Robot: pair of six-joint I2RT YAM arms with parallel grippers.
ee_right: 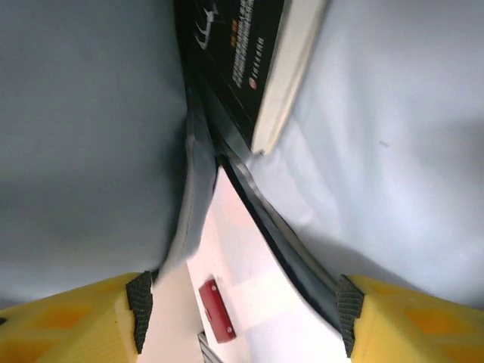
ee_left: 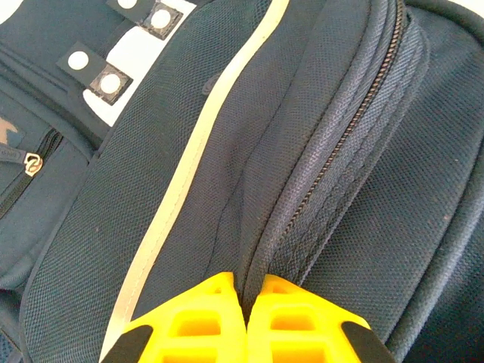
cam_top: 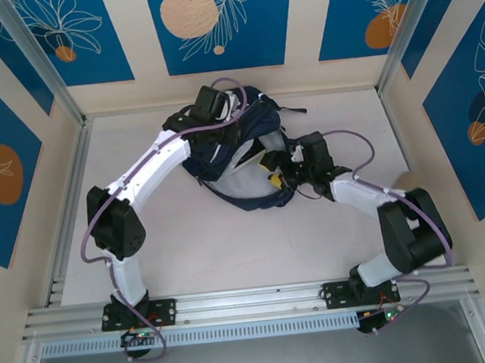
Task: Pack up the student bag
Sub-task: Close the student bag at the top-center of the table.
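The student bag (cam_top: 214,160), a navy backpack with a white stripe (ee_left: 198,144), lies at the back middle of the table with its mouth held open and its pale lining (ee_right: 83,144) showing. My left gripper (cam_top: 231,115) is at the bag's upper edge. Its yellow fingers (ee_left: 248,291) are shut on a fold of navy fabric next to the zipper (ee_left: 340,144). My right gripper (cam_top: 277,174) is at the bag's mouth on the right. Its jaws (ee_right: 242,310) stand open with nothing between the pads. A dark-covered book (ee_right: 242,60) with white page edges lies inside the bag just beyond them.
Aluminium posts and blue patterned walls (cam_top: 221,19) close the table in at the back and sides. A rail (cam_top: 252,303) runs along the near edge at the arm bases. Below the book, a small red block (ee_right: 216,310) sits on a pale surface between the lining folds.
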